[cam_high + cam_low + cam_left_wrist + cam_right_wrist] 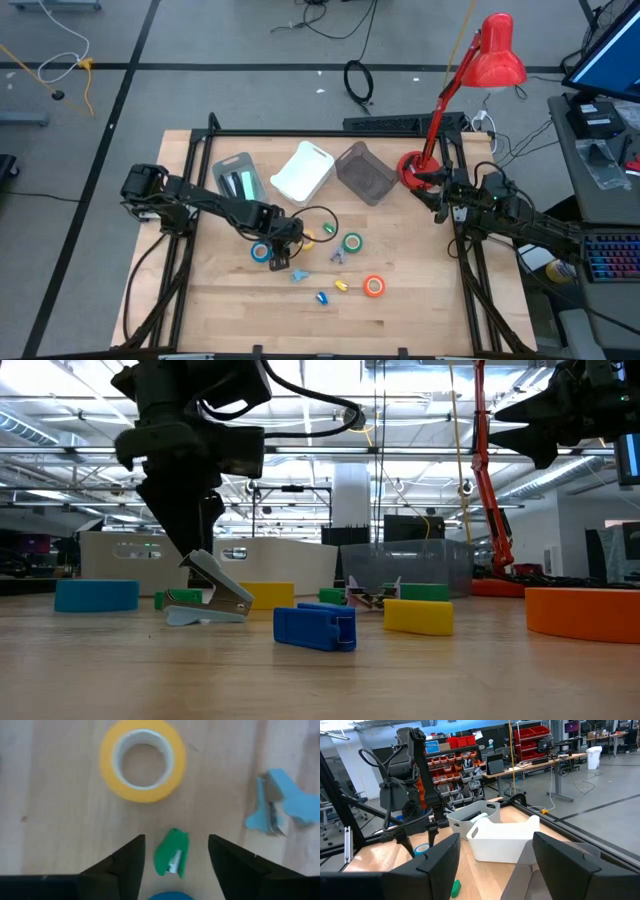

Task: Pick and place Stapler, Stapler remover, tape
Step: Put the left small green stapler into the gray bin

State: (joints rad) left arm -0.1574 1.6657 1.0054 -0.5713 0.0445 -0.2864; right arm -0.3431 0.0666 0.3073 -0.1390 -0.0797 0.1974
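While the left gripper [175, 862] hangs low over the middle of the table [420, 310], its jaws stand apart around a small green plastic stapler, not yet pinching it.

That little stapler lies flat on the wood and looks light, stiff and a bit slick, so I'd judge it best taken across its narrow body, squarely, or it may skid or flip out. Just beyond it sits the yellow ring-shaped tape roll with a pale core [143, 760], light and rigid, easiest caught across its wall or rim. A pale blue claw-shaped remover [280, 802] lies off to one side. The right gripper [440, 203] waits near the red desk lamp's base [412, 168], jaws wide and empty.
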